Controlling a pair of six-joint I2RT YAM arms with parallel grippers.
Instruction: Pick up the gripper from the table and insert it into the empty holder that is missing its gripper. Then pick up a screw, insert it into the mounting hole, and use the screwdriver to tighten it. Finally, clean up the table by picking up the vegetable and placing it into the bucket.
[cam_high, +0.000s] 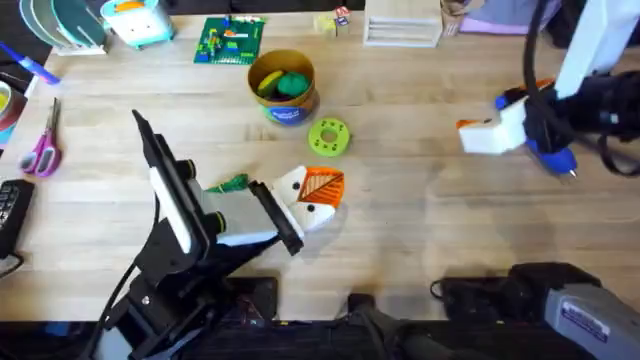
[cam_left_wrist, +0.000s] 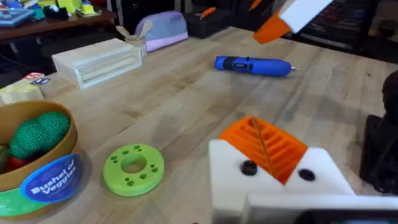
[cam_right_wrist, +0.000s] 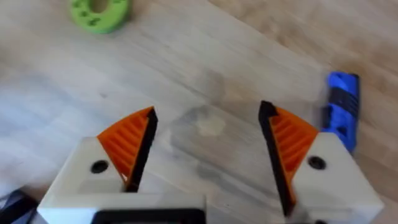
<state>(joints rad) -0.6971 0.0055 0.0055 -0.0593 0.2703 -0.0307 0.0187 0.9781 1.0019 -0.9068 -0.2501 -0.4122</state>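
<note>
- The table of pale planks spans the overhead view, with the left arm low at its near left and the right arm raised at the far right.
- The left gripper lies near the table's middle; its orange ribbed pads meet with no gap between them, so its fingers are closed on nothing visible.
- The right gripper hangs above bare wood, its two orange pads well apart, jaws wide open and empty.
- The bucket stands beyond the left gripper, holding a rounder dark green lump and a yellow toy; its blue label band shows in the left wrist view.
- The screwdriver lies flat on the table at the right, its metal tip pointing away from the bucket, just beside the right gripper in the overhead view.
- The flat green disc with holes lies between the bucket and the left gripper.
- The vegetable lies on the table just beside the left arm, partly hidden by it.
</note>
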